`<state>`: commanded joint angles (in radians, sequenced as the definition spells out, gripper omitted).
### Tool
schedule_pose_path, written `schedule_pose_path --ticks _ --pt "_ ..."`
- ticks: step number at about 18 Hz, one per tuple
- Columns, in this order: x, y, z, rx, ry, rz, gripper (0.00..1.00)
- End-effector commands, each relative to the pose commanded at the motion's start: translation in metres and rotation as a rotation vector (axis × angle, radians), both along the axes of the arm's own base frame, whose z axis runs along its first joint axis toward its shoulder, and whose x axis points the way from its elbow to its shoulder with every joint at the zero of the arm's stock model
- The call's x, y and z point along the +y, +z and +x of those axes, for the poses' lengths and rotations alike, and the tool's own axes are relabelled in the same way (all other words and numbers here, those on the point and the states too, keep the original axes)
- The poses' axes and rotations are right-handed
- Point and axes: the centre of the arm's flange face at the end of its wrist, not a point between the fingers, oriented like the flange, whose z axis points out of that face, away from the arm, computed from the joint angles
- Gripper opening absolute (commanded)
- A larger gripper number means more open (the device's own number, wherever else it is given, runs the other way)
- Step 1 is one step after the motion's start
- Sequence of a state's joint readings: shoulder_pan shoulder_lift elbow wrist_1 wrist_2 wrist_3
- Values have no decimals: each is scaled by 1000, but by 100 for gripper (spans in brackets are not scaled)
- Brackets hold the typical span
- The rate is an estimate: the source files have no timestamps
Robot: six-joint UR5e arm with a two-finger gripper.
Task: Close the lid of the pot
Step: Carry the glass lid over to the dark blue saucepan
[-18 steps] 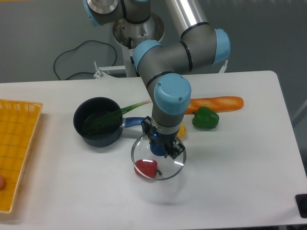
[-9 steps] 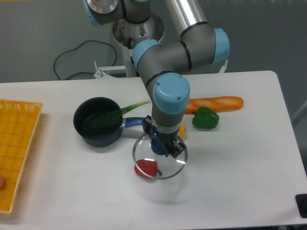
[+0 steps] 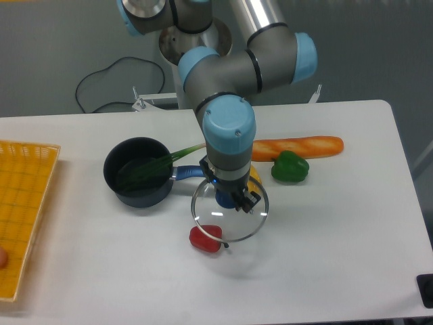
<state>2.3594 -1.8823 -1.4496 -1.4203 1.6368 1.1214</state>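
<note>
Camera: pincer (image 3: 229, 200) clamped on lid (image 3: 230, 218) knob; pot (image 3: 138, 172) handle points right toward lid.

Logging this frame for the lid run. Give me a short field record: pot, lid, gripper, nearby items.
pot: small round dark saucepan with blue handle, open, green stalk lying in it
lid: round glass lid with metal rim, lifted off the table, to the right of the pot, not over it
gripper: gripper fingers closed on the lid's blue knob
nearby: red pepper under the lid's edge, green pepper, long orange baguette, yellow basket at far left
</note>
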Motion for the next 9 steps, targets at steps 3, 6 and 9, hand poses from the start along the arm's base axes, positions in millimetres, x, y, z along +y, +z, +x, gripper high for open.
schedule_pose_path --ticks 3,6,9 --pt "2 16 24 -3 -23 -7 37" --pt "2 21 63 35 -43 -70 37" --pt "1 21 96 34 -74 -101 37"
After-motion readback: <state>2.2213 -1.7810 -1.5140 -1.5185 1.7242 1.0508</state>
